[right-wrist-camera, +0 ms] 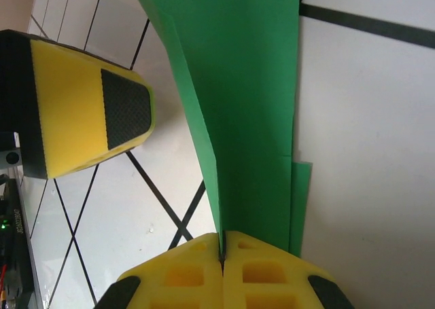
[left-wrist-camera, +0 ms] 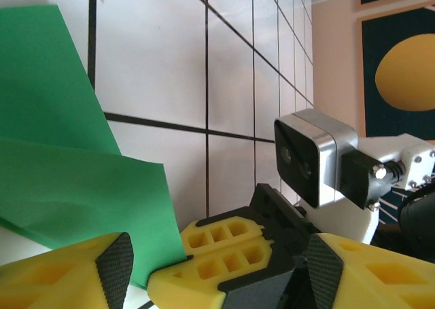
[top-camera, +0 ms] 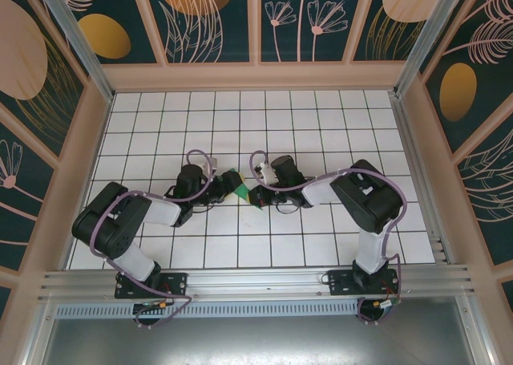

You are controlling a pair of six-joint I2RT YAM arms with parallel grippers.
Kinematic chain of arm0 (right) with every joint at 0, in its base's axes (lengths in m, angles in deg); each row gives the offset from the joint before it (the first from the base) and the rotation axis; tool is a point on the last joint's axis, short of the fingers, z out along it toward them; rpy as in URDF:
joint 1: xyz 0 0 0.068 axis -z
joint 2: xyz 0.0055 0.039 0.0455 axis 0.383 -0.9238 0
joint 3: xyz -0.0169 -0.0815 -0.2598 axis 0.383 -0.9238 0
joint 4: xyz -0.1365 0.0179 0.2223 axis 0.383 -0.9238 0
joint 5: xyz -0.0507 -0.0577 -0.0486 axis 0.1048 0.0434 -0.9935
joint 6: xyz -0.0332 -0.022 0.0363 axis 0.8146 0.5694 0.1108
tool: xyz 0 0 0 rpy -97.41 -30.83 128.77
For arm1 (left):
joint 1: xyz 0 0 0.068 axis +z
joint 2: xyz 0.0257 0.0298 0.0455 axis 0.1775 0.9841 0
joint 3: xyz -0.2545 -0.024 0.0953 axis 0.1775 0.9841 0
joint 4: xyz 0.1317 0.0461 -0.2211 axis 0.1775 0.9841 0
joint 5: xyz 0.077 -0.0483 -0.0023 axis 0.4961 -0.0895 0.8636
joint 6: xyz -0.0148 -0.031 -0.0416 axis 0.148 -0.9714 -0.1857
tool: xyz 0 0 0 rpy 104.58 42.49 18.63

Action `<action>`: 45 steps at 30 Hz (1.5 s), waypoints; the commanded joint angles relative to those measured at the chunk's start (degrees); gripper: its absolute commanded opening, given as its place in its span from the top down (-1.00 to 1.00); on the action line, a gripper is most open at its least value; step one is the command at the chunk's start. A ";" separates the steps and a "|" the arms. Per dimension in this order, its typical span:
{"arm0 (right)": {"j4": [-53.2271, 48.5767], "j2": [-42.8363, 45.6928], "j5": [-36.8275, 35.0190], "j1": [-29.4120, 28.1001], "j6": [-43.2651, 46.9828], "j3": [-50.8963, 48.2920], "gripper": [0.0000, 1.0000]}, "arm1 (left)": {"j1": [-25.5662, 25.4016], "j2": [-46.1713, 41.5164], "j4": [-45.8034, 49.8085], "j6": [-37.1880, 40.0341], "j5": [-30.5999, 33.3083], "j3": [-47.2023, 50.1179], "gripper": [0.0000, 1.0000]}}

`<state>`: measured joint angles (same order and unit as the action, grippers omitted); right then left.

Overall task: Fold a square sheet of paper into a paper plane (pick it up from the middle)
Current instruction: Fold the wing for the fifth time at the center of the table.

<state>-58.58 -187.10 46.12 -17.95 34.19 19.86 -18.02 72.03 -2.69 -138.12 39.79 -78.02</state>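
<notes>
though creased, paper (right-wrist-camera: 248,105) in right gripper (right-wrist-camera: 222,249)

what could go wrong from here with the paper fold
1. The right gripper is shut on just one end of the green paper, so a tug could slip or tear it.
2. The open left gripper sits very close to the right one. Closing now might clamp the right gripper's fingers or crease the loose flap in the wrong place.
</notes>
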 commanded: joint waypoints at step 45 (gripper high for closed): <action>-11.96 0.74 7.02 3.55 -2.18 4.00 0.72 | -1.85 9.02 8.11 1.66 4.78 -3.87 -0.26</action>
<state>-64.81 -188.13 51.67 -15.07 30.67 22.98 -19.47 78.47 -1.14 -138.30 40.36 -81.76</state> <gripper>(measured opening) 0.138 0.631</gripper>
